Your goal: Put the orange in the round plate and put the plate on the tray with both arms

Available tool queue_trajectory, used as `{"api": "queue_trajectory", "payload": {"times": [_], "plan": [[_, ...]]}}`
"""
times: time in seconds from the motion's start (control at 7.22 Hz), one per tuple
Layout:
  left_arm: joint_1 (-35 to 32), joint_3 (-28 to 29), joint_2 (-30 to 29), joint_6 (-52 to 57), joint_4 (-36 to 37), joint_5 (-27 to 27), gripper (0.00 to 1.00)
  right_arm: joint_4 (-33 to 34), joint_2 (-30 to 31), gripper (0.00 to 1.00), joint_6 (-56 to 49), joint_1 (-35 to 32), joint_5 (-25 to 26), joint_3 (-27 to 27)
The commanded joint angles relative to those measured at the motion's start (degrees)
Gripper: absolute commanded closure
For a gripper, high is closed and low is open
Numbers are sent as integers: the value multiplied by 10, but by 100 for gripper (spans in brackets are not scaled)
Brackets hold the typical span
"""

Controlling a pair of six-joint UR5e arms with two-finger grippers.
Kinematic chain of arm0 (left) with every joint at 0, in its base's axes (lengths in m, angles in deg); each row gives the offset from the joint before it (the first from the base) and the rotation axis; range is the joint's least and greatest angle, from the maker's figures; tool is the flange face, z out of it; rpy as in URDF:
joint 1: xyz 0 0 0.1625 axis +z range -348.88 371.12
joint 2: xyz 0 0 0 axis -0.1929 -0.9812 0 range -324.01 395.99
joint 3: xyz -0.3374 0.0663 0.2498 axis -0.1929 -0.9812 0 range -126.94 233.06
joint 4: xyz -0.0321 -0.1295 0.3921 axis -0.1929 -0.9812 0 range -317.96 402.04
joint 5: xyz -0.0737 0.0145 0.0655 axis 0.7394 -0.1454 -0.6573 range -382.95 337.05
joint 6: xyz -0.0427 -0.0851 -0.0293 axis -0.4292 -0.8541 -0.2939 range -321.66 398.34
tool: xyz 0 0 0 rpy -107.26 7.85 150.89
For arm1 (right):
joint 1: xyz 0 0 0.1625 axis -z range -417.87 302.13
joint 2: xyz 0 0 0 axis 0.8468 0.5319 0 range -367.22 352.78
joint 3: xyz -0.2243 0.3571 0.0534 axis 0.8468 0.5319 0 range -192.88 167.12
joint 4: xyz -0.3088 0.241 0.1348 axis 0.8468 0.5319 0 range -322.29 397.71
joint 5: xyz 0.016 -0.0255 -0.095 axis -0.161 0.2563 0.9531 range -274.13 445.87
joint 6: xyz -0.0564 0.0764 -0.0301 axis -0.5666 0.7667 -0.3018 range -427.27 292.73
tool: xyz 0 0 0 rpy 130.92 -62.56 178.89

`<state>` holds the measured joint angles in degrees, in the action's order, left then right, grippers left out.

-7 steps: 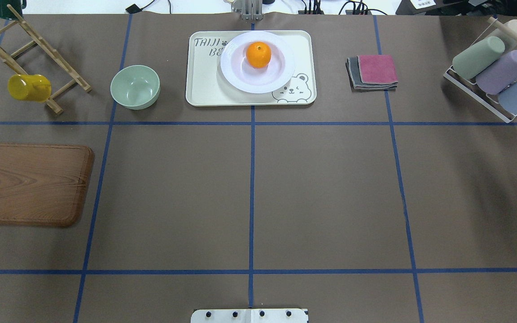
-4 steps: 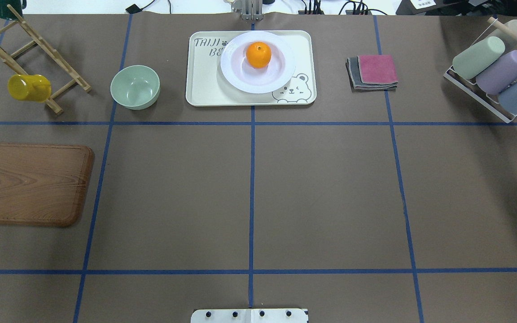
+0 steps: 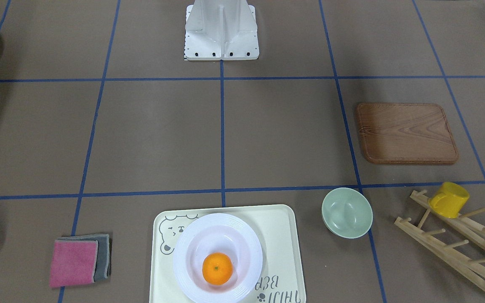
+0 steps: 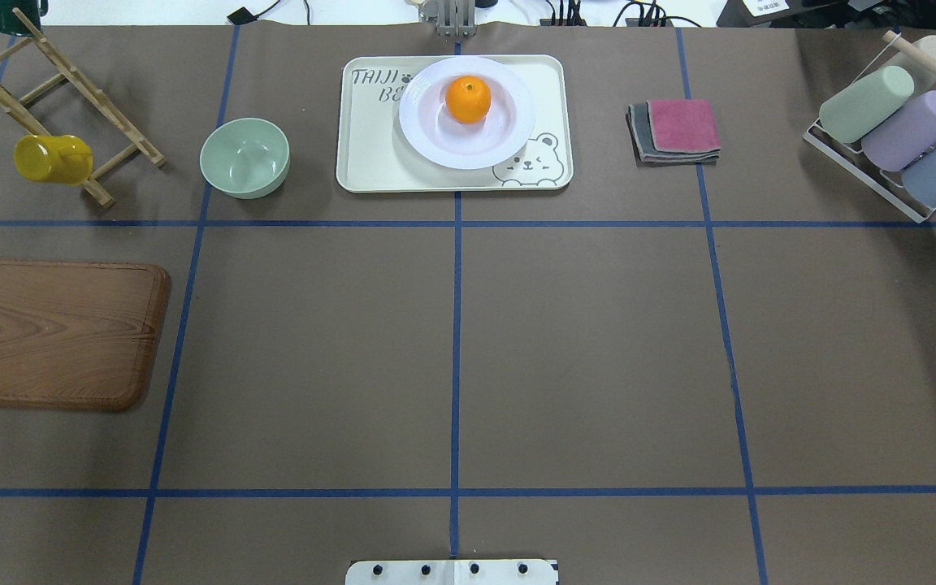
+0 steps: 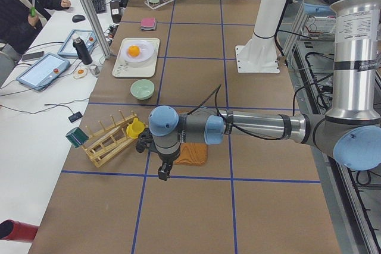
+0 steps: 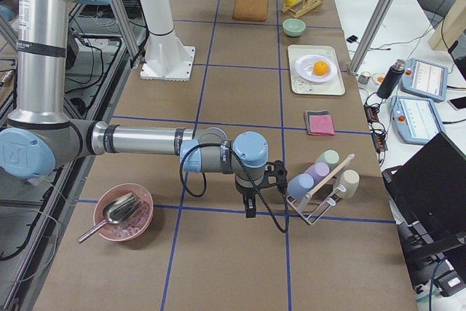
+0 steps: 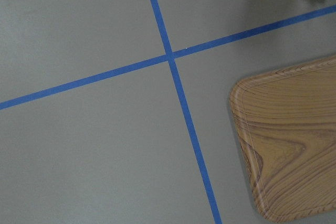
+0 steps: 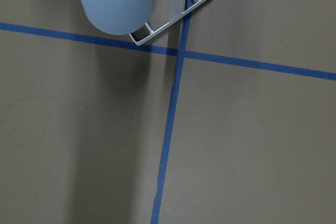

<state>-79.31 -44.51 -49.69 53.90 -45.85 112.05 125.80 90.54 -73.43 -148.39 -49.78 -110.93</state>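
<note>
The orange [image 4: 468,98] lies in the middle of the white round plate [image 4: 439,142], and the plate rests on the cream bear tray [image 4: 370,166] at the table's far centre. The front-facing view shows the same orange [image 3: 217,268], plate [image 3: 192,252] and tray [image 3: 278,235]. Neither arm is near them. My left gripper [image 5: 162,173] hangs over the table next to the wooden board, seen only from the left end. My right gripper [image 6: 250,210] hangs near the cup rack, seen only from the right end. Whether either is open or shut I cannot tell.
A pale-green bowl [image 4: 244,157] stands left of the tray, folded cloths [image 4: 675,130] to its right. The wooden board [image 4: 54,333], a wooden rack with a yellow cup [image 4: 49,158], a wire cup rack [image 4: 899,130] and a pink bowl [image 6: 124,213] lie around the edges.
The black tip of my right gripper, over the cup rack at the overhead view's right edge a second ago, has left that view. Orange, plate and tray have not moved.
</note>
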Motion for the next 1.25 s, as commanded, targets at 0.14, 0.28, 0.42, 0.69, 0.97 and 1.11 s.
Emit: {"api": "queue_trajectory", "payload": {"times": [0.14, 0.28, 0.42, 0.69, 0.97, 1.11], "plan": [[0, -1, 7, 0, -1, 0, 1, -5, 9, 0, 33, -1, -17, -24], [0, -1, 9, 0, 0, 0, 1, -5, 13, 0, 40, -1, -19, -29], [0, -1, 14, 0, 0, 1, 1, -6, 13, 0, 56, -1, -17, -29], [0, -1, 14, 1, -1, 0, 1, -6, 13, 0, 56, -1, -16, -29], [0, -1, 15, 1, -1, 0, 1, -6, 13, 0, 56, 0, -16, -27], [0, 0, 15, 1, -1, 0, 1, -6, 13, 0, 56, -1, -16, -28]]}}
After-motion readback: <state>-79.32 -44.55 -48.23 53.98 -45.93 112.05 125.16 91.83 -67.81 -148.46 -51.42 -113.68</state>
